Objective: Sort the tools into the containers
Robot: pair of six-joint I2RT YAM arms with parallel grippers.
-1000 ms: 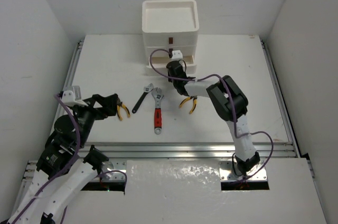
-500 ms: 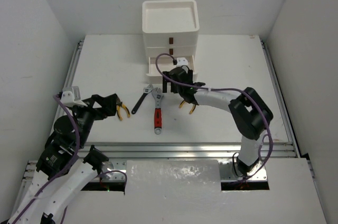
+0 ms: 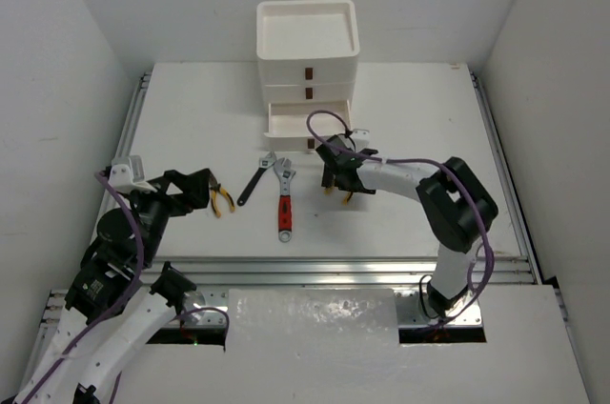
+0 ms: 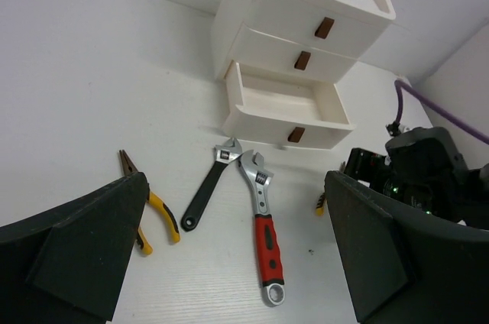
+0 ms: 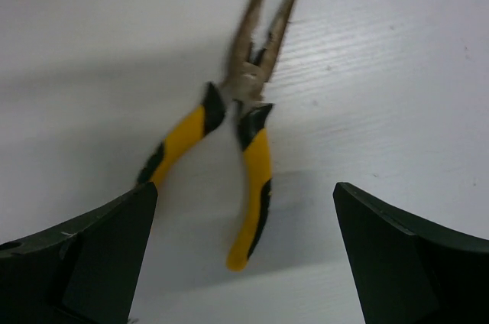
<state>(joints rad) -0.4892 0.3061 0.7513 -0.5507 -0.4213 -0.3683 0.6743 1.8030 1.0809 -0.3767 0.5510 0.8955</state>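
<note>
Now, right gripper [image 3: 340, 176] poised low, fingers spread apart.
We note its arm bent leftward over yellow-handled pliers [image 5: 246, 110] lying flat near the open bottom drawer [image 3: 303, 128]; left gripper [image 3: 197, 190] likewise apart.

Bare table [image 5: 397, 64] rings pliers [image 5: 246, 102] under right hand [image 5: 243, 203].

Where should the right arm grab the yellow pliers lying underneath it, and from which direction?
Take the yellow pliers just behind the pivot, where the handles meet and are narrowest, coming straight down from above. They lie flat on the table with handles splayed, so farther back is probably too wide.
</note>
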